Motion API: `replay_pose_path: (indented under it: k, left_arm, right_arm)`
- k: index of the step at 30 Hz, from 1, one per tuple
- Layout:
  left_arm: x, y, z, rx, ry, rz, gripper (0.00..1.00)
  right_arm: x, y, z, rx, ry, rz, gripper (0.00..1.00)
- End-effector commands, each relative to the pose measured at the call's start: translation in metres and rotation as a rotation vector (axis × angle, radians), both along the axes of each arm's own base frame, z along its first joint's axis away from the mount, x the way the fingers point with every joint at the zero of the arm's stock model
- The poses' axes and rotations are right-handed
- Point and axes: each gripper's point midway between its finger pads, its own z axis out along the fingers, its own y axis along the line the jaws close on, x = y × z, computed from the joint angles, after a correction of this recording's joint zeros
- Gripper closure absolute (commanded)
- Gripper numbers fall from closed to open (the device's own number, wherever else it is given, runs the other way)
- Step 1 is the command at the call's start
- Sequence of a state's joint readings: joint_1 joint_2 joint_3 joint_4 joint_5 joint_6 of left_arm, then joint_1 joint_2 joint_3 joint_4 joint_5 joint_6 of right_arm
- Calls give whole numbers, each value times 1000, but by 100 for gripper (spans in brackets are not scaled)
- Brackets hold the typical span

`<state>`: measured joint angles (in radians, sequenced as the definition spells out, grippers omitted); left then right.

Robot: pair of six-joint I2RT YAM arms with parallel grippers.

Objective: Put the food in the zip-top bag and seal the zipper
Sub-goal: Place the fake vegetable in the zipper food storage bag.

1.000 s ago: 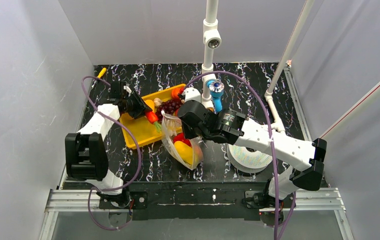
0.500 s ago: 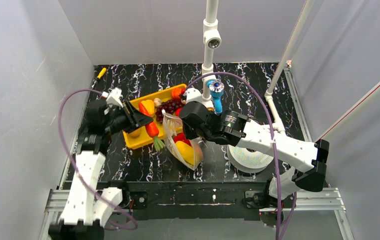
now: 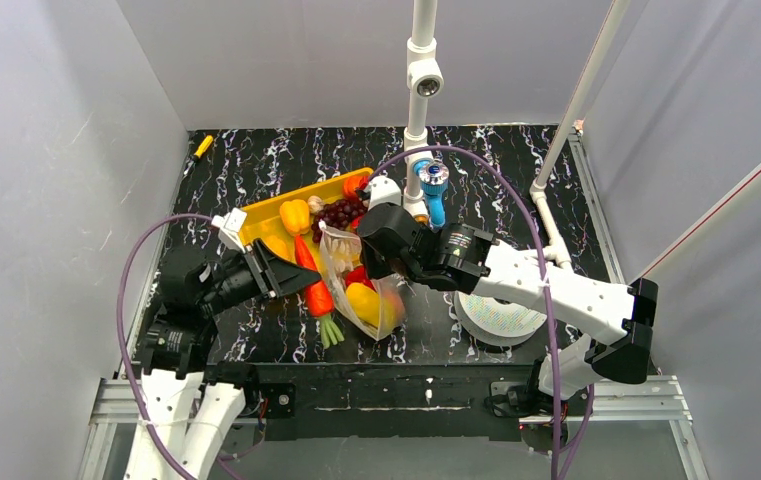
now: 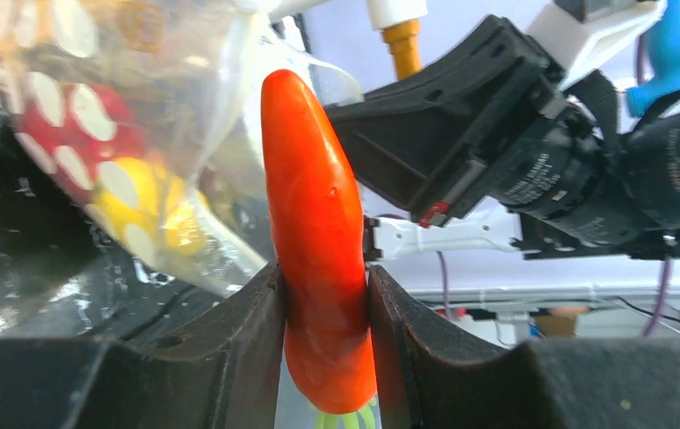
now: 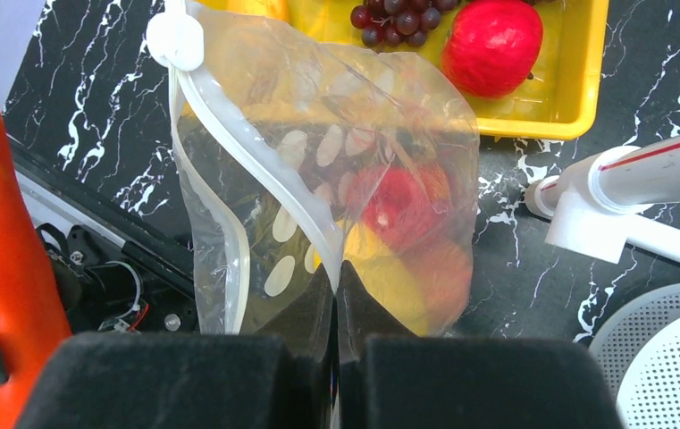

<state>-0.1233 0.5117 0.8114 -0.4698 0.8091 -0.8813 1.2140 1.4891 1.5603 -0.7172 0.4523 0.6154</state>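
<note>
The left gripper [image 4: 323, 299] is closed part-way on the carrot [image 4: 314, 197]. Its two fingers pinch the thick end, close above the green leaves, and the orange tip stands free. The carrot hangs just beside the zip-top bag [image 3: 358, 290], on the side of the bag that faces the left arm, and is not yet inside.

The right gripper [image 5: 336, 295] is shut tight on one lip of the bag, pinched at the zipper [image 5: 256, 170]. It holds that lip up, so the mouth gapes toward the carrot. The other lip sags below it, and a white slider tab [image 5: 175, 40] sits at the far end of the strip. Inside the bag lie a red piece [image 5: 398, 206] and a yellow piece [image 5: 390, 281]. Beyond the bag stands the yellow tray [image 5: 546, 125], which holds the grapes [image 5: 398, 18], a red apple [image 5: 492, 45] and, in the top view, a yellow pepper [image 3: 294, 215].

The step in hand looks like loading the carrot. To do it well, the left arm should turn the tip toward the gap between the two lips and enter tip first, along the length of the bag. It should pass under the raised lip, not against it. A push on the film could tug the lip out of the right gripper's pinch. The fingers should let go only once most of the carrot is past the zipper, since the leaves may snag there.
</note>
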Motion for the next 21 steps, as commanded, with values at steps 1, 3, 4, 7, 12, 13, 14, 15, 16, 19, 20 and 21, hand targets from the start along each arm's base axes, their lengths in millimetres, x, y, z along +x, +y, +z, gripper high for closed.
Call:
replay_pose_path:
  k: [1,3,4,7,12,13,14,15,16,19,20,21]
  left_arm:
    - [-12,-22,26,-111,39,-126,87]
    - [-18,-36,21,-86,86,-185,88]
    - [-20,-41,19,-66,108,-202,88]
    - [-22,-56,7,-30,190,-233,85]
    - [-16,-74,-15,19,314,-273,80]
    - [-13,-73,-16,30,311,-260,79]
    - [-8,-73,-18,43,309,-239,76]
    - [-5,-73,-19,52,311,-224,75]
    - [-3,-73,-19,54,314,-219,73]
    - [4,-78,-27,68,356,-216,66]
    - [6,-79,-29,72,367,-210,64]
    - [9,-79,-30,76,373,-199,62]
  right_arm:
    - [2,10,20,72,-42,20,99]
    - [3,12,21,73,-47,20,99]
    - [4,13,22,71,-51,20,99]
    - [5,15,23,65,-54,19,99]
    - [6,14,24,56,-60,22,99]
    - [6,13,24,53,-61,21,99]
    - [6,12,23,49,-60,20,99]
    - [6,11,24,49,-62,18,99]
    - [6,10,24,48,-62,17,99]
    - [6,7,26,45,-69,17,99]
    - [6,7,26,44,-72,16,99]
    - [6,5,27,44,-74,15,99]
